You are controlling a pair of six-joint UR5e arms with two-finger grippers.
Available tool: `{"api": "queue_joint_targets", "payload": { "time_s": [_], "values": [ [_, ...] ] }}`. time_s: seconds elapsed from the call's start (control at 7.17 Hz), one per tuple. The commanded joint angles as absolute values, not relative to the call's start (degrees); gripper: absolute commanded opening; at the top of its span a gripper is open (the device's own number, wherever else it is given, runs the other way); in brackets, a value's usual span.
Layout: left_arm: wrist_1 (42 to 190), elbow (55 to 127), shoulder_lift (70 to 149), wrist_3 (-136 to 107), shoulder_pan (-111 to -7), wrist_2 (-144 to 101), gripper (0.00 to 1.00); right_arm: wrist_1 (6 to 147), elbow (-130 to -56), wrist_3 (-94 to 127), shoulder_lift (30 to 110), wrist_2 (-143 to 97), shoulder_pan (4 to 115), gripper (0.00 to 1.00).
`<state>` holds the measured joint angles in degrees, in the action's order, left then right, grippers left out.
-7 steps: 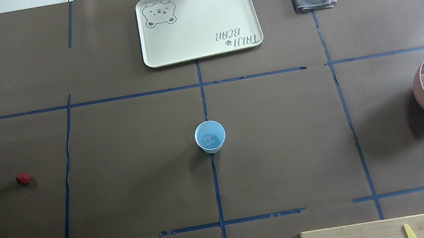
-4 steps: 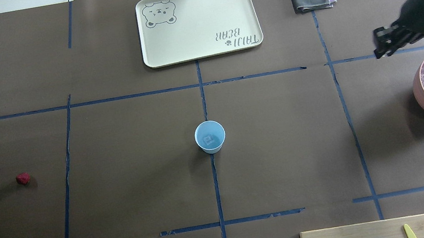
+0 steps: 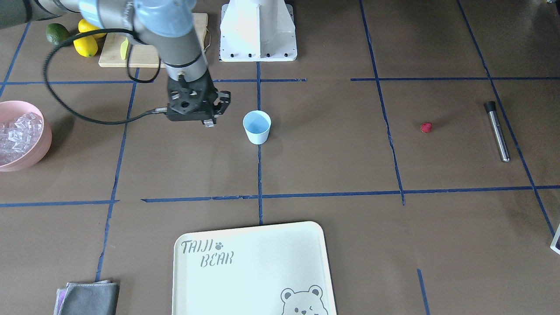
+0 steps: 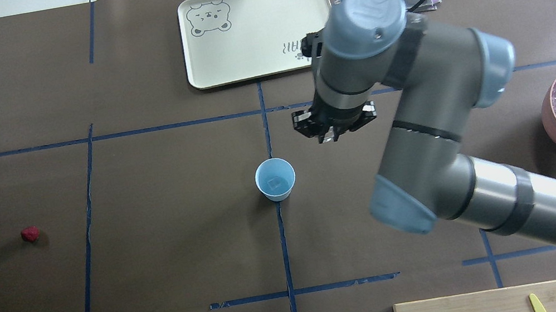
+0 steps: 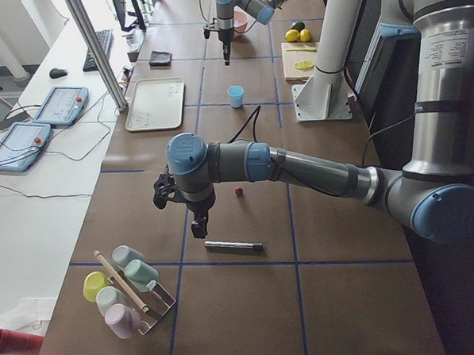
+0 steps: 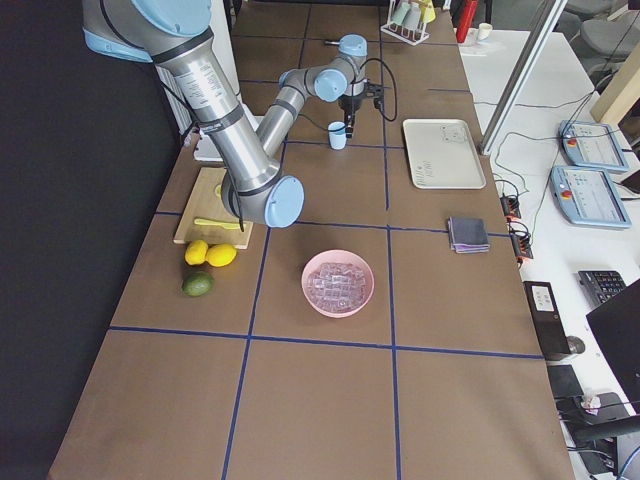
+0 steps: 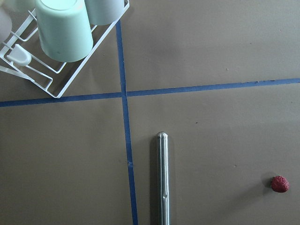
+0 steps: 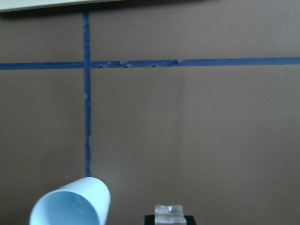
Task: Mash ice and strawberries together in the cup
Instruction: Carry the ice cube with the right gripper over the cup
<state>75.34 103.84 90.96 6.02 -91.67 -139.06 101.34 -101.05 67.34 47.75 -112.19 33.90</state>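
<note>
Brown paper covers the whole table [image 4: 184, 239], cut into cells by blue tape lines [image 4: 283, 245]. Cup [image 4: 275, 179] stands upright on the centre line with 1 ice cube [image 4: 275, 182] in it. Right gripper [image 4: 335, 135] is clamped on another clear cube [image 8: 168, 212] (wrist cam shows it pinched). It sits just beside the cup on the tray side, not over the mouth. Strawberry [image 4: 30, 234] lies alone, well off to the robot's left, near a steel rod [image 3: 498, 131].

Left gripper [image 5: 197, 226] hangs by that rod. Only the side cam catches it, so can't tell if it's open or closed.

Pink bowl [image 4: 552, 124] of ice is at the right edge. Cream bear tray [image 4: 262, 62] and grey cloth [image 3: 87, 299] are on the far side. Cutting board [image 3: 109, 59], 2 lemons [image 3: 85, 46] and 1 green fruit [image 3: 57, 34] are near the base. Cup rack [image 7: 91, 53] is at the left end.

Room: white bench [image 5: 32, 204] alongside, with 2 touch-screen pendants [image 5: 58, 106] and a keyboard [image 5: 101, 48].
</note>
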Motion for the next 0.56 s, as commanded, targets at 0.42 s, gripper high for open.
{"api": "queue_joint_targets", "payload": {
  "time_s": [0.42],
  "values": [
    [75.41, 103.36, 90.97, 6.06, -91.67, -139.04, 1.00, 99.05, -91.49, 72.42, 40.34, -109.51, 28.74, 0.00]
  ]
}}
